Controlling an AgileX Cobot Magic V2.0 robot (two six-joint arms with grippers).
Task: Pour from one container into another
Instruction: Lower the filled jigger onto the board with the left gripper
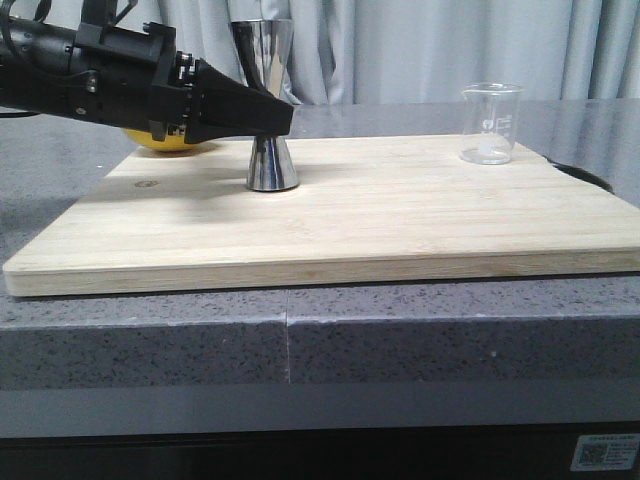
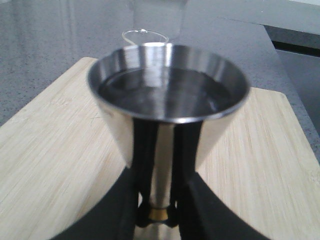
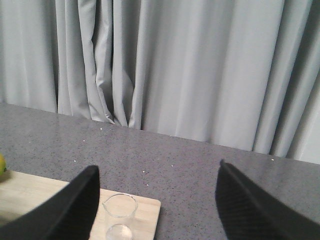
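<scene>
The steel jigger stands upright on the wooden board, left of middle. My left gripper reaches in from the left and is shut on its narrow waist. In the left wrist view the black fingers press both sides of the gold band, and the jigger's cup looks dark and glossy inside. The clear glass beaker stands upright at the board's far right corner and looks empty. My right gripper is open, high above the beaker, and is out of the front view.
A yellow lemon lies on the board's far left, behind my left arm. The board rests on a grey speckled countertop with a front edge. Grey curtains hang behind. A slim black thing lies at the board's right edge.
</scene>
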